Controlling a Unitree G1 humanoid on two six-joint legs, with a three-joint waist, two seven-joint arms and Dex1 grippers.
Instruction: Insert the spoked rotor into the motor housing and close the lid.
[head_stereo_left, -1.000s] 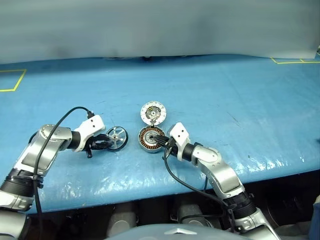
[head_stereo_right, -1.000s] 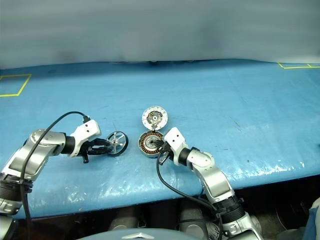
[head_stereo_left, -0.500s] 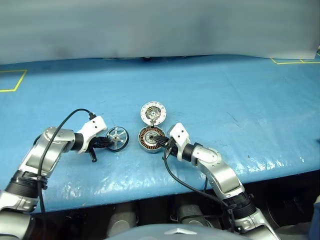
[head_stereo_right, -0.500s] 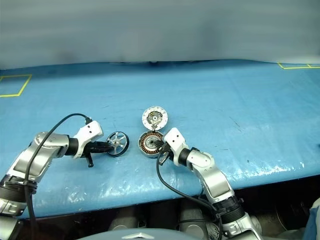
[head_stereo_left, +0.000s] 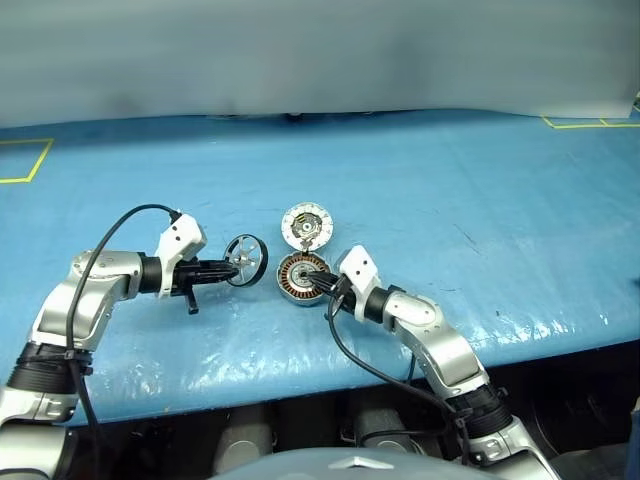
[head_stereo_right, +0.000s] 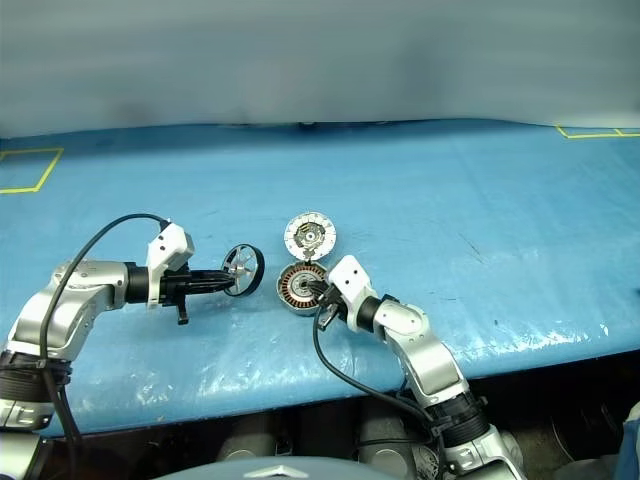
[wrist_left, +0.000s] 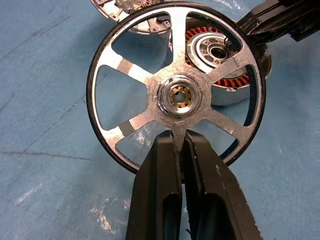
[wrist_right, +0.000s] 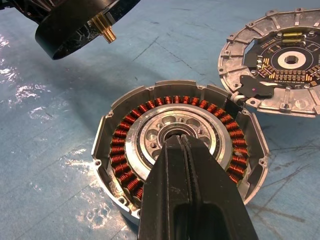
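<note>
Wheel held up beside the open motor cup

From the head, we see our left gripper (head_stereo_left: 232, 267) pinching the spoked wheel (head_stereo_left: 246, 261) above the blue table (head_stereo_left: 480, 200), left of the motor cup (head_stereo_left: 299, 277). Left wrist: fingers clamp a spoke. Right wrist: our closed, empty right gripper (wrist_right: 181, 145) rests on the cup's hub, the lid (wrist_right: 280, 62) touching its rim.

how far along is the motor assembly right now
Done: the left gripper has picked up the spoked rotor, shut on one spoke and holding it on edge above the table. In hand: the right gripper, shut, rests on the open motor housing. Left: seating the rotor and closing the lid, lying open behind the housing.
</note>
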